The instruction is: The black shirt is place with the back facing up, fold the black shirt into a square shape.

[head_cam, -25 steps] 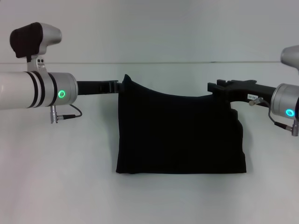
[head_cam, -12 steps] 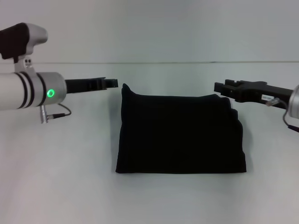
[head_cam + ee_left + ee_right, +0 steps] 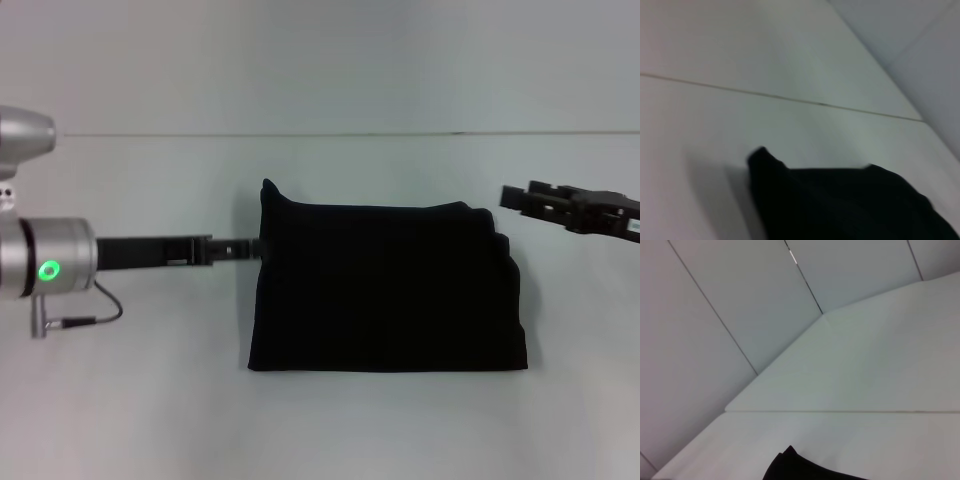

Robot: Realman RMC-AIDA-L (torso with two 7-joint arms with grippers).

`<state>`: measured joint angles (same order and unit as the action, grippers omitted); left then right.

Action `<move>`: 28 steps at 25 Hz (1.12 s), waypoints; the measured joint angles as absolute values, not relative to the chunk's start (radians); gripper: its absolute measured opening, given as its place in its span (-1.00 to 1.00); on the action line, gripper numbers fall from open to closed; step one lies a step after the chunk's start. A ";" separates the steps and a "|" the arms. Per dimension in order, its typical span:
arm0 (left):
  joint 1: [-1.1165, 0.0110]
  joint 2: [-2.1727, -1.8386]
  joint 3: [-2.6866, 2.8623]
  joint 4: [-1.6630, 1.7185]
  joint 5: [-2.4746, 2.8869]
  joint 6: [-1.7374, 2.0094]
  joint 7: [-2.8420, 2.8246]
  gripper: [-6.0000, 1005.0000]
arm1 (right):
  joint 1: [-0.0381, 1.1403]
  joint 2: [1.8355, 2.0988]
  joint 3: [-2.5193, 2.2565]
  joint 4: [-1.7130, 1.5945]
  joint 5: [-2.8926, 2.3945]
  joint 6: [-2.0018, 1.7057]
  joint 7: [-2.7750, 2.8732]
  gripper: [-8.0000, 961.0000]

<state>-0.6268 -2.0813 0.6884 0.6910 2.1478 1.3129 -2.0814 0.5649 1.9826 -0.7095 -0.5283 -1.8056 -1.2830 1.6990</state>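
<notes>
One black shirt (image 3: 387,290) was recorded, folded into a rectangular block and laid flat on the white table (image 3: 150,420); no lettering was seen on its upper face. One small peak of fabric was raised at the shirt's far left corner. One left gripper (image 3: 245,246) was found at the shirt's left edge, its tip just at the cloth; whether its fingers were parted or closed could not be told. One right gripper (image 3: 515,196) was found beyond the shirt's far right corner, apart from the cloth; its fingers were parted. The shirt (image 3: 840,205) was also seen from the left wrist, and one corner of it (image 3: 800,469) from the right wrist.
</notes>
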 joint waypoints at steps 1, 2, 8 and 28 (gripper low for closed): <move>-0.622 -2.082 0.675 0.690 2.147 1.338 -2.063 0.59 | 0.559 1.981 -0.703 -0.528 -1.806 -1.292 1.697 0.40; -0.622 -2.082 0.675 0.690 2.147 1.338 -2.063 0.65 | 0.553 1.980 -0.698 -0.528 -1.806 -1.299 1.694 0.46; -0.561 -2.103 0.600 0.674 2.124 1.533 -1.870 0.78 | 0.527 1.992 -0.657 -0.528 -1.806 -1.344 1.618 0.73; -0.588 -2.104 0.570 0.646 1.845 1.527 -1.645 0.77 | 0.549 2.051 -0.458 -0.567 -1.794 -1.371 1.394 0.96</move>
